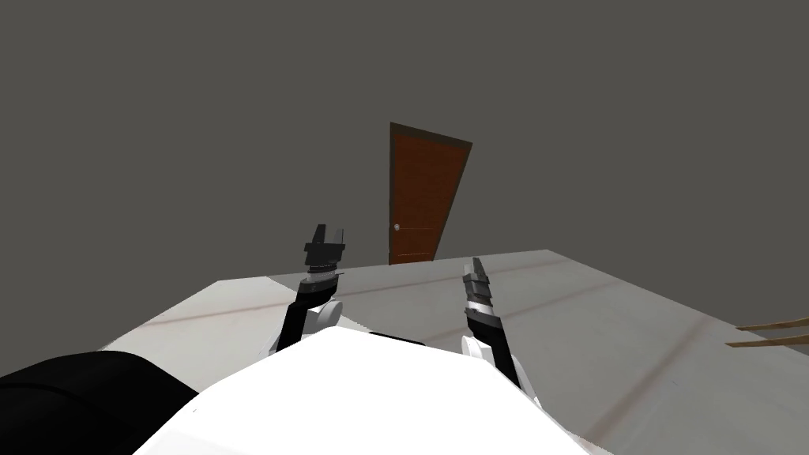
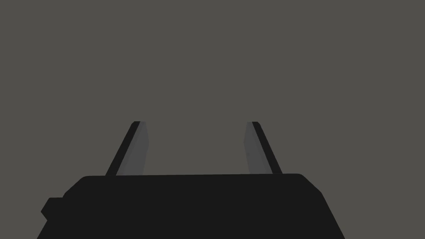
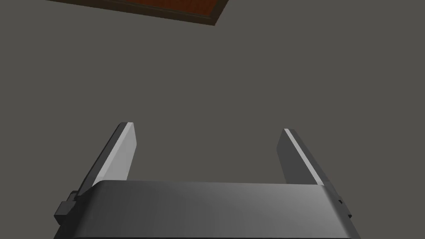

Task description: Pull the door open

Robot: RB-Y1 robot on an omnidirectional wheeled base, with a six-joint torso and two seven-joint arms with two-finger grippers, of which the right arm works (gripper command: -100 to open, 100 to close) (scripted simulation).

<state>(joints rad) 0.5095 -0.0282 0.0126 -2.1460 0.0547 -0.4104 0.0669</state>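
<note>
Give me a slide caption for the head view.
Left gripper and right gripper held up, well short of the brown door and its pale knob.

L claw (image 2: 195,123) + R claw (image 3: 207,127), both agape

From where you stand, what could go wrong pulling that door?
1. The door is far across the floor; the open left gripper and right gripper hang well short of its knob, so closing now likely grabs air.
2. The knob looks small; a grip may slip.
3. On my right, wooden slats could snag me.
</note>
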